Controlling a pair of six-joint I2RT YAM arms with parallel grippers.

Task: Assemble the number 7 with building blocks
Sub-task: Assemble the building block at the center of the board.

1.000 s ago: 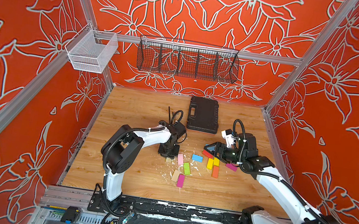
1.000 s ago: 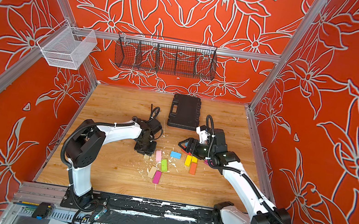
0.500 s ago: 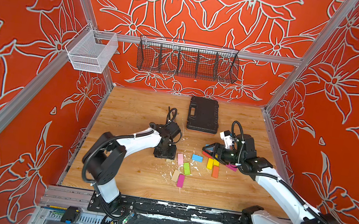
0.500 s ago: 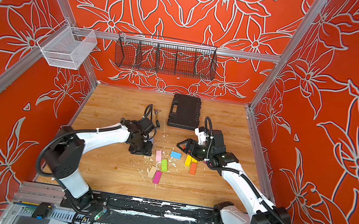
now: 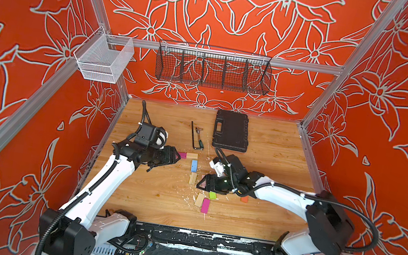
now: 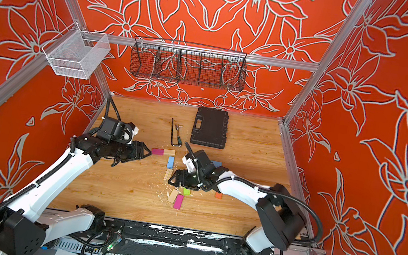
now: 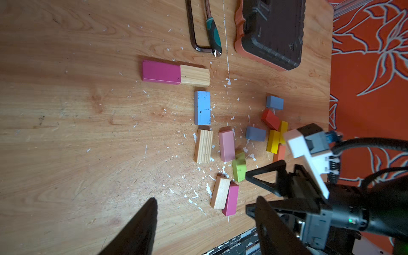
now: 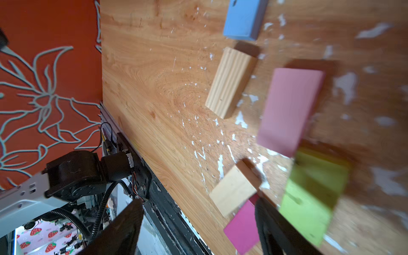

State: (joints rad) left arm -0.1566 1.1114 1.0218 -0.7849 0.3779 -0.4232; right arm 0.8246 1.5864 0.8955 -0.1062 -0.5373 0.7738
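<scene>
Wood-grain tabletop, flecked with white chips, inside orange flowered walls. Near its middle lay the unfinished number 7: a magenta block and a plain wood block end to end as the bar, then a blue block and a ribbed wood block running down as the stem. One stem piece seemed to me to be wanting. The left gripper stood just beside the magenta block's outer end, jaws parted, empty. The right gripper hovered wide open and empty by the pink block and green block. Next, probably: close on one of these and set it squarely below the ribbed wood block without nudging its neighbours.
</scene>
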